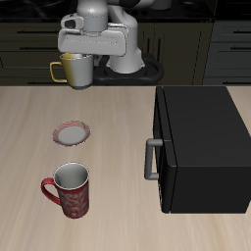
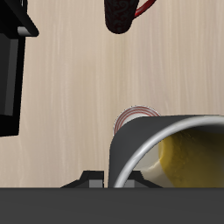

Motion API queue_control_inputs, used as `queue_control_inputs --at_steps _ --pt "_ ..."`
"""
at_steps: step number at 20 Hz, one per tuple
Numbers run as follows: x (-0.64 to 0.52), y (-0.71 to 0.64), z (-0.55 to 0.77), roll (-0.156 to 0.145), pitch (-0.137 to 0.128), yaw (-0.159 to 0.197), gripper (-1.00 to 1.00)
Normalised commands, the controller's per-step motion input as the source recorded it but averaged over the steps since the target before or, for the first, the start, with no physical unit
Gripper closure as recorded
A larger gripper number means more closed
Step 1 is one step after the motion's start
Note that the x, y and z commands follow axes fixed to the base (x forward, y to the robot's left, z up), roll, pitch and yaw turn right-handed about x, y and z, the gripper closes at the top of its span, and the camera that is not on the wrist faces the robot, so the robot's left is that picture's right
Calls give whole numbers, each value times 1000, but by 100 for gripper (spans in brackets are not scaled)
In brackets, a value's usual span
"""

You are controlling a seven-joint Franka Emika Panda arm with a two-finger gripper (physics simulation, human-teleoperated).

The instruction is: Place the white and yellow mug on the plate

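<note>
My gripper [image 1: 80,59] is shut on the white and yellow mug [image 1: 75,70] and holds it up in the air at the table's back, its yellow handle sticking out sideways. In the wrist view the mug [image 2: 179,149] fills the foreground with its grey rim and yellow inner wall, and my fingers [image 2: 89,178] show at its edge. The plate [image 1: 72,132], small with a reddish-pink rim, lies on the table below and nearer the front than the mug. In the wrist view the plate [image 2: 133,115] peeks out just past the mug's rim.
A red patterned mug [image 1: 69,190] stands near the table's front edge; it also shows in the wrist view [image 2: 123,13]. A black microwave-like box [image 1: 201,147] with a grey handle [image 1: 150,159] takes up one side of the table; it also shows in the wrist view [image 2: 10,74].
</note>
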Motion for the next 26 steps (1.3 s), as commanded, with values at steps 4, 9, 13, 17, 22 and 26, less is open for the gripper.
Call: queue_control_inputs --at_steps 4,9,13,17,22,26 --pt "-32 -246 24 38 8 -5 100" --pt "67 -207 -14 -37 5 -10 100" --pt "120 -68 -101 -13 8 4 100" --pt "108 -17 -253 -9 30 -15 100" --pt "85 58 -337 4 25 11 100" --pt "27 4 -291 -19 0 4 100"
